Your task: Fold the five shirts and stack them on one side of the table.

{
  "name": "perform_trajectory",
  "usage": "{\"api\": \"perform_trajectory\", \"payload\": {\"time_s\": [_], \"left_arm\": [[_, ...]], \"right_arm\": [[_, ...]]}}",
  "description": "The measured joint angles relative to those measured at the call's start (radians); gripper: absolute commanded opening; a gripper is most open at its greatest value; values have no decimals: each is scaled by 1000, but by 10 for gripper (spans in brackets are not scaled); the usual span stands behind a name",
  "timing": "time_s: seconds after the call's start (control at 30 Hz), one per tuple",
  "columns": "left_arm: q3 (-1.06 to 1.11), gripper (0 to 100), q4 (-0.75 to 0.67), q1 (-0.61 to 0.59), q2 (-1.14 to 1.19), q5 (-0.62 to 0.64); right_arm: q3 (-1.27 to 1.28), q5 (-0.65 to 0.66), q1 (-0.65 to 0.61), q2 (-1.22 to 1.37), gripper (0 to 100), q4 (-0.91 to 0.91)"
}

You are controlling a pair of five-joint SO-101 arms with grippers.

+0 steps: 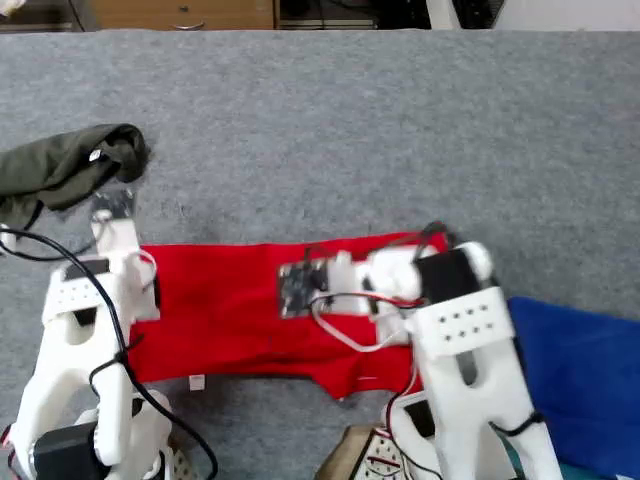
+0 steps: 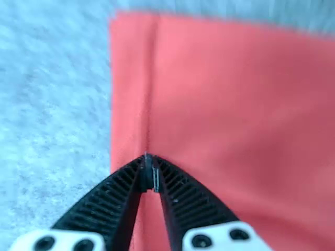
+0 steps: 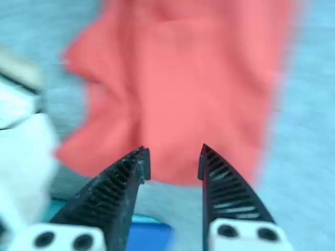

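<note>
red shirt (image 1: 230, 310) at 6 o'clock on table (image 1: 400, 130): soft, light, floppy. left gripper (image 2: 149, 177) tips closed at its hem; right gripper (image 3: 172, 161) part open above. you'd best pinch 2 hem corners.

The right tool (image 3: 173, 157) hangs, jaws apart, over the red shirt (image 3: 183, 78).

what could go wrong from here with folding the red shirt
1. The left gripper is shut right at the edge of the red shirt. A thin pinch there might slip off in a lift.
2. The right gripper hangs open over a rumpled part of the shirt, so it may grab uneven layers and skew the fold.
3. The blue shirt lies beside the right arm's base and could get dragged.
</note>
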Motion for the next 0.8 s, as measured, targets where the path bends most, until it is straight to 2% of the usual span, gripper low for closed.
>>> {"api": "perform_trajectory", "payload": {"time_s": [0.13, 0.27, 0.4, 0.6, 0.8], "left_arm": [[-219, 21, 100, 0, 3, 89], [-411, 32, 124, 0, 49, 123], [-549, 136, 130, 0, 215, 123], [-766, 167, 238, 0, 569, 123], [-1026, 167, 374, 0, 829, 121]], "right_arm": [[-103, 0, 118, 155, 163, -101], [-236, -11, 229, 405, 163, -187], [-430, -38, 304, 671, 164, -199], [-634, -52, 316, 974, 164, -161], [-692, -52, 316, 1143, 161, -161]]}}
